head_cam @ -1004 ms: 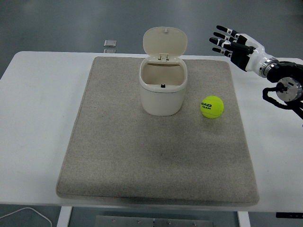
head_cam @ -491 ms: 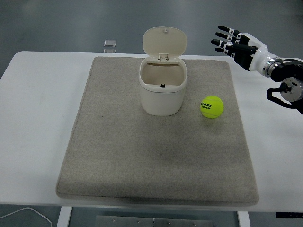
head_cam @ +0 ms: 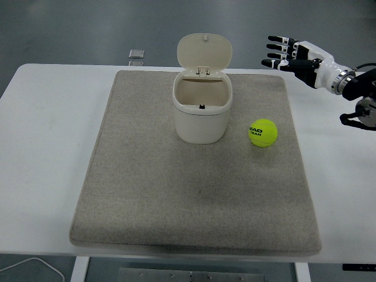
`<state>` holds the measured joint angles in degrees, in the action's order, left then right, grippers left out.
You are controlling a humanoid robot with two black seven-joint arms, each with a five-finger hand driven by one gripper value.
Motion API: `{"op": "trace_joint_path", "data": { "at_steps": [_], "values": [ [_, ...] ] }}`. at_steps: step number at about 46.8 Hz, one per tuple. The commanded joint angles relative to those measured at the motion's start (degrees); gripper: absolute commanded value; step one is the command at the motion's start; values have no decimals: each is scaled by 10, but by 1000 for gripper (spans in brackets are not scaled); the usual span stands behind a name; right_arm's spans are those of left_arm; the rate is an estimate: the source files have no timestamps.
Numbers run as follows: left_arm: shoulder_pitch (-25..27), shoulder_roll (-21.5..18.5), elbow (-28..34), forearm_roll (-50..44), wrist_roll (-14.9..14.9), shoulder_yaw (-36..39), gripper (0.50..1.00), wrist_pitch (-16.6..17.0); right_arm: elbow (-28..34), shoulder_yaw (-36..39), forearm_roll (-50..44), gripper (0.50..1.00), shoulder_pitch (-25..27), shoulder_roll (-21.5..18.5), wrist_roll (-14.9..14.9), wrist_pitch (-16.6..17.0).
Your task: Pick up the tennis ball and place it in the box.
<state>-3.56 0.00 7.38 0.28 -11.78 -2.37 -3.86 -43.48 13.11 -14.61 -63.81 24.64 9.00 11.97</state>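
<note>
A: Yellow-green, that is the tennis ball [head_cam: 262, 133]; it lies on the grey mat [head_cam: 194, 200], just to the right of the box [head_cam: 201, 113] and apart from it; dark print shows on its left face.

B: And the box itself?

A: Cream plastic, upright on the far half of the mat; its hinged lid [head_cam: 205, 53] stands tipped back and open, so the inside shows, and I see nothing in it.

B: Where is the working hand?

A: The right hand [head_cam: 296, 56] comes in from the right edge, high over the far right corner of the mat; its fingers [head_cam: 277, 49] are spread and stretched out toward the left, grasping nothing; it is well apart from the ball, which sits nearer the camera and lower in view.

B: Is it touching anything?

A: Nothing that I can see; it hangs in the air above the bench [head_cam: 47, 147]; the white wrist and the black arm behind it run off the right side.

B: The other arm?

A: No left arm shows anywhere in the view.

B: Anything else on the bench?

A: The mat covers most of the white top; a small dark square thing [head_cam: 136, 54] lies at the far edge, left of the lid; a white cable [head_cam: 35, 265] curls below the near left corner, off the bench.
</note>
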Motion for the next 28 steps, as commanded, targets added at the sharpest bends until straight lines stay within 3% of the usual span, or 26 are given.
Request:
{"op": "trace_joint_path", "data": {
  "at_steps": [1,13,28],
  "values": [
    [0,0,0,0,0,0,992,0,-13,1,-29,932,1,18,1,1],
    [0,0,0,0,0,0,992,0,-71,-1,-126,930,2,73,16,22],
    [0,0,0,1,0,0,992,0,-132,-5,-314,932,19,127,85,23]
  ]
}}
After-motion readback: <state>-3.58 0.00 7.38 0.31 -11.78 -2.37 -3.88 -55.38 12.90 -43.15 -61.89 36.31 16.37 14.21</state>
